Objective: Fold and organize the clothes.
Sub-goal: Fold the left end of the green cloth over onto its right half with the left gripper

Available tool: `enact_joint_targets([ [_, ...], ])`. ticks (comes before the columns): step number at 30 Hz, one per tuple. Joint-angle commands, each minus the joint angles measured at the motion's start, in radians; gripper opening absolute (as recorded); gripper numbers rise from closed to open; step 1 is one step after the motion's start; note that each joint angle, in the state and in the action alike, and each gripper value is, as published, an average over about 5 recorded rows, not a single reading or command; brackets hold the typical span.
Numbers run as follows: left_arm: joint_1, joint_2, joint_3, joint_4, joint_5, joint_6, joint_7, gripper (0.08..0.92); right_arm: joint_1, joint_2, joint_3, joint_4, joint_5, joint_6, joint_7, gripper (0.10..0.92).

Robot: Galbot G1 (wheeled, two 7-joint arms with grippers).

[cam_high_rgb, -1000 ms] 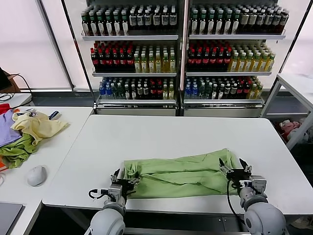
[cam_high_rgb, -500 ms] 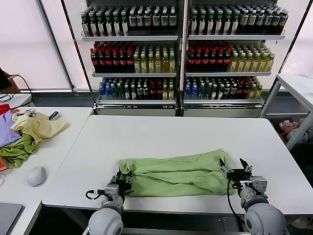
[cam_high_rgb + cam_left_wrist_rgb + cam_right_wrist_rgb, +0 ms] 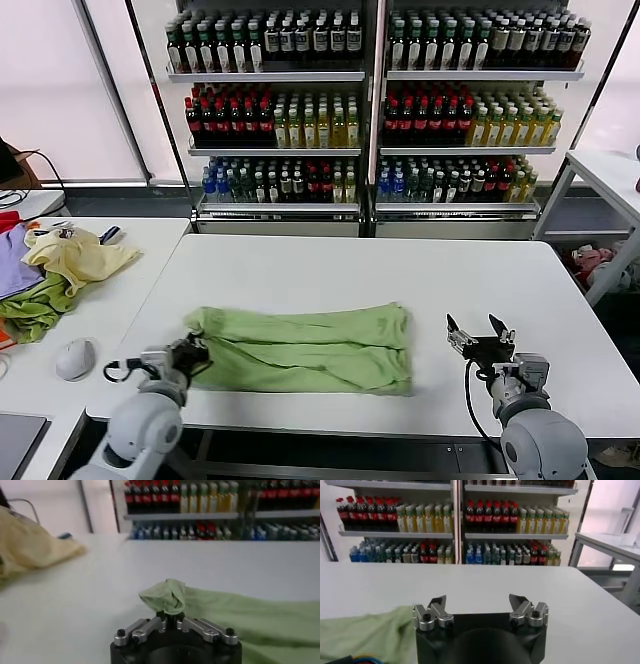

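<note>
Green T-shirt [image 3: 305,349]: laid crumpled across lower centre of white desk [image 3: 350,270]. Left end effector [image 3: 193,352], lower left: fingers pressed together, pinching shirt's left corner. Right end effector [image 3: 478,333], lower right: fingers spread, apart from shirt.

Bright daylight thru windows [image 3: 45,90], wrist bg blurred

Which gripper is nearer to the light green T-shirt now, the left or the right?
Left. The left gripper is shut on the light green T-shirt at its left end. The right gripper is open, apart from the shirt, beyond its right edge.
</note>
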Motion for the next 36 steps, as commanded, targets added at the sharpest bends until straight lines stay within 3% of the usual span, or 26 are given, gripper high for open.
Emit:
enact_joint_targets([
  [1,-0.006,0.133,-0.256,-0.151,-0.288,-0.001,0.011,0.14,0.008,-0.004,-0.002,0.004,0.008,0.001,0.0,0.823],
  [9,-0.01,-0.039,-0.093,-0.33,-0.55,-0.001,0.02,0.14,0.004,-0.018,-0.003,0.011,0.01,0.003,-0.003,0.823],
  [19,-0.119,-0.241,0.134,-0.2,-0.588,-0.013,0.018,0.14,0.003,-0.02,-0.007,0.004,0.008,0.007,-0.004,0.823],
  [29,-0.238,-0.322,0.276,0.008,-0.471,-0.028,0.025,0.14,0.015,-0.013,-0.012,-0.011,0.006,0.009,-0.006,0.823],
  [36,-0.242,-0.322,0.322,0.033,-0.35,-0.021,0.093,0.143,0.026,-0.013,-0.01,-0.029,0.007,0.012,-0.009,0.823],
])
